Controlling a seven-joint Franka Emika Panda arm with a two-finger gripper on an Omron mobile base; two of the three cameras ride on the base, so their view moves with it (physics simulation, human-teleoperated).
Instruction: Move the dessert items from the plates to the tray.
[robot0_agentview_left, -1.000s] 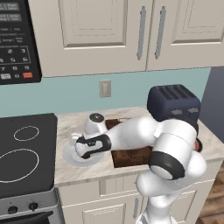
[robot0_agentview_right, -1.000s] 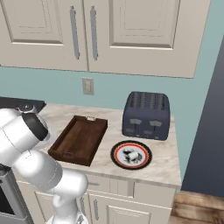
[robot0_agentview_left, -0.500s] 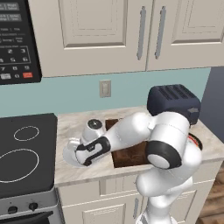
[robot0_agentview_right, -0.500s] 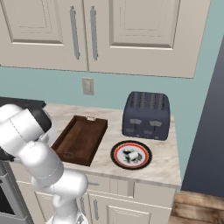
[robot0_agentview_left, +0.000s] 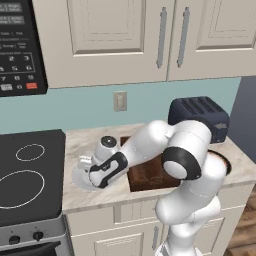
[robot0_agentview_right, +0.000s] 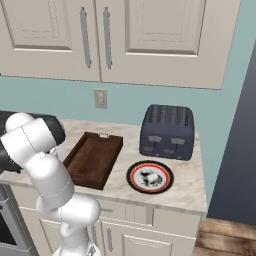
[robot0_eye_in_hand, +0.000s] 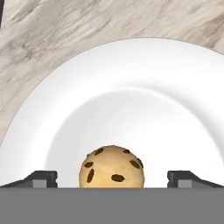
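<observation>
Stock, left to right along the counter (robot0_agentview_right: 190, 190).

Item 1: pale plate (robot0_eye_in_hand: 131, 105), at 9 o'clock of the tray. It carries the cookie ball (robot0_eye_in_hand: 112, 167), golden-brown with dark specks, near its middle. End effector (robot0_eye_in_hand: 112, 178) low over it, tips wide apart, one at 9 and one at 3 o'clock of the ball, nothing clamped.

Item 2: wooden tray (robot0_agentview_right: 94, 159). The part in sight holds no dessert.

Item 3: red-rimmed plate (robot0_agentview_right: 150, 176), at 3 o'clock of the tray, 6 o'clock of the toaster (robot0_agentview_right: 167, 131). A small white piece on its patterned centre cannot be made out.

Progress, as judged: neither dessert moved; first pick about to begin.

View notes: hand view alone gives the cookie and finger spacing. Left base view has the arm across the tray. Right base view gives tray interior and red-rimmed plate unobstructed.
</observation>
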